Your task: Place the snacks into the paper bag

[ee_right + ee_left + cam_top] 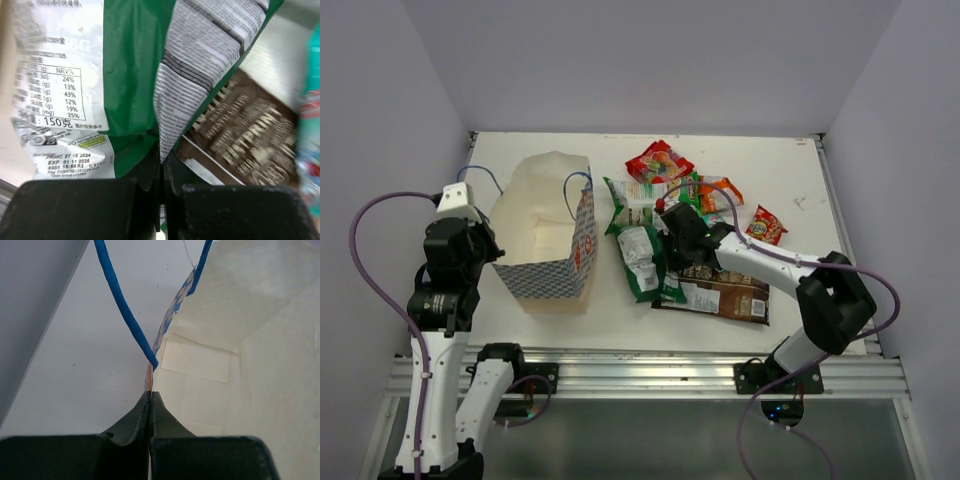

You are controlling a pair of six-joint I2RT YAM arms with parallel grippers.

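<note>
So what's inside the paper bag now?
Nothing shows inside the paper bag but bare white lining and a folded bottom panel. The left claw pinches its rim. The near wall hides part of the floor.

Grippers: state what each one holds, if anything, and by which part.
Left gripper: the paper bag, by its rim beside a blue handle. Right gripper: a green-white chip bag, by its edge.

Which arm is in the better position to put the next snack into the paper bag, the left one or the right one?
Right. The right end effector is shut on a green chip packet, while the left end effector pinches the rim of the paper bag.
</note>
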